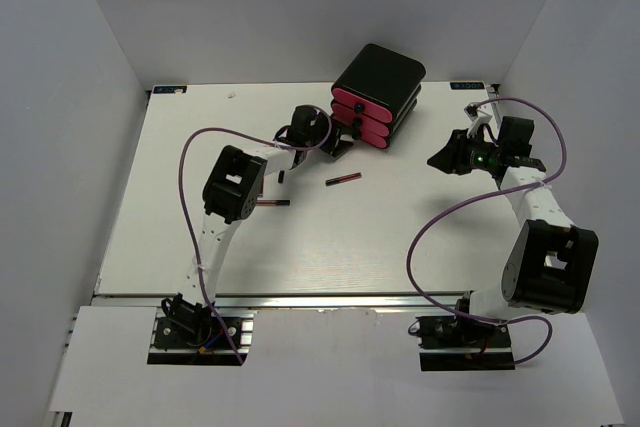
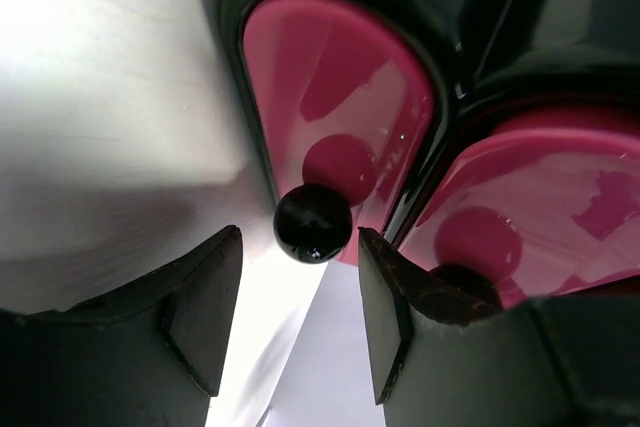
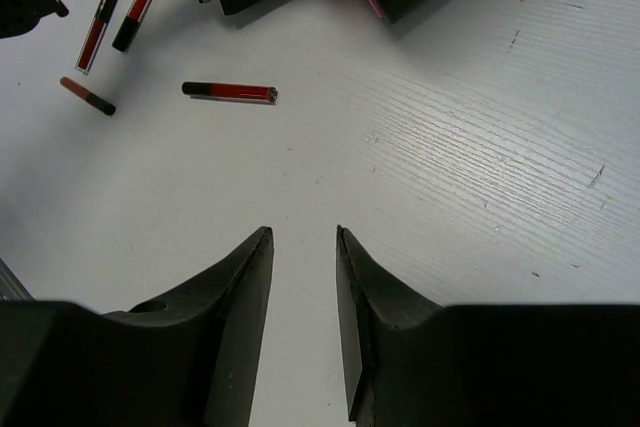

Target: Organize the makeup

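Far centre of the white counter: black box, three pink drawers. Left tool spread, straddling a drawer knob, not pinching it. Right tool part-spread, empty, above bare counter. Makeup: red-and-dark sticks loose mid-counter, one ahead of the box, three by the left arm. Likely risks: glossy round knob slips the pinch, or the pull drags the whole box. Drawer contents unseen; no palettes visible.

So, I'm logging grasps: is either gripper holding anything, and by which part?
Nothing: left gripper open around the drawer knob, right gripper open above the table.
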`<state>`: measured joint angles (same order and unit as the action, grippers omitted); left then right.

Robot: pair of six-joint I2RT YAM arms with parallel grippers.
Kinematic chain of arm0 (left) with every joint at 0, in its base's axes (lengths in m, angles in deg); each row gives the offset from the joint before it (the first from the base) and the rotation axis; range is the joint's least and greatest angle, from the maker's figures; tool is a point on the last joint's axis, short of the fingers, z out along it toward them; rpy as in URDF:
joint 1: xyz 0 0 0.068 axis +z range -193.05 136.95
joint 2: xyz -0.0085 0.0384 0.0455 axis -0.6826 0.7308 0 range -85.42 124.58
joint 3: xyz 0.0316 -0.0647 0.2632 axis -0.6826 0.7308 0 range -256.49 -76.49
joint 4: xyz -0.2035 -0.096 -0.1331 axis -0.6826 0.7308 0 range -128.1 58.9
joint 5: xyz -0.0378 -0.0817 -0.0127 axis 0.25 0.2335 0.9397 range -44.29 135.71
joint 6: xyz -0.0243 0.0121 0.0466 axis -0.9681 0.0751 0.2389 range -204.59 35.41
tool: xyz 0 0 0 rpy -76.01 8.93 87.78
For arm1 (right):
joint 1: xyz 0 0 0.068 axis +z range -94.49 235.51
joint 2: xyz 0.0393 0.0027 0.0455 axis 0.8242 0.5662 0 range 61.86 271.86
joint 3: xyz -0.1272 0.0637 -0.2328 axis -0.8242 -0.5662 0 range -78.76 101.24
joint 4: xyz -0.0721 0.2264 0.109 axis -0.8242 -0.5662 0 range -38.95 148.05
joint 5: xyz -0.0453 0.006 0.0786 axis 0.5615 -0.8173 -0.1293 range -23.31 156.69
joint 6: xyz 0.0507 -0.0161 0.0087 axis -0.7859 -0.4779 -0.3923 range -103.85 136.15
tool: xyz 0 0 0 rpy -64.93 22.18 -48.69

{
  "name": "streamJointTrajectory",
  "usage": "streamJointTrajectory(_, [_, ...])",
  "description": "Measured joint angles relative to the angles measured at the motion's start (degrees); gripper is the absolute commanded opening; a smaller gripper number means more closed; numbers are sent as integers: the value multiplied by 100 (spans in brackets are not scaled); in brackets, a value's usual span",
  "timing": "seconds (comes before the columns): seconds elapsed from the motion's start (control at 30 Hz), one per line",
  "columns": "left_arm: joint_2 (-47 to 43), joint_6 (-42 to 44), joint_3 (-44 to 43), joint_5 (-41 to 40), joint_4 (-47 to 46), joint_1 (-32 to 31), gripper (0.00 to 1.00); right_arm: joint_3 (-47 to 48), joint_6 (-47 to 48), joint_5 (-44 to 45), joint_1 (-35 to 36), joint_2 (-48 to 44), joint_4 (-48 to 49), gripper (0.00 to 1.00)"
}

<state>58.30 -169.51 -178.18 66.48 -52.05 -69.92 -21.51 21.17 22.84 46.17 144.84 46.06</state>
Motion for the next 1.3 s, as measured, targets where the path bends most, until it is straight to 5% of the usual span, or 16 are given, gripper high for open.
streamJointTrajectory(0.3, [160, -216, -269, -234, 55, -48, 48, 0, 0, 0, 0, 0, 4, 38])
streamJointTrajectory(0.6, [210, -358, -315, -240, -39, -79, 26, 0, 11, 0, 0, 0, 7, 38])
streamJointTrajectory(1.03, [-643, -407, 1386, -254, -855, -31, 21, 0, 540, -291, 0, 0, -125, 47])
streamJointTrajectory(1.17, [-1038, -369, 2033, -260, -986, 13, 27, 0, 1051, -557, 83, 0, -398, 54])
streamJointTrajectory(1.3, [-1082, -299, 2098, -258, -1008, 33, 58, 20, 1836, -625, 483, 0, -874, 66])
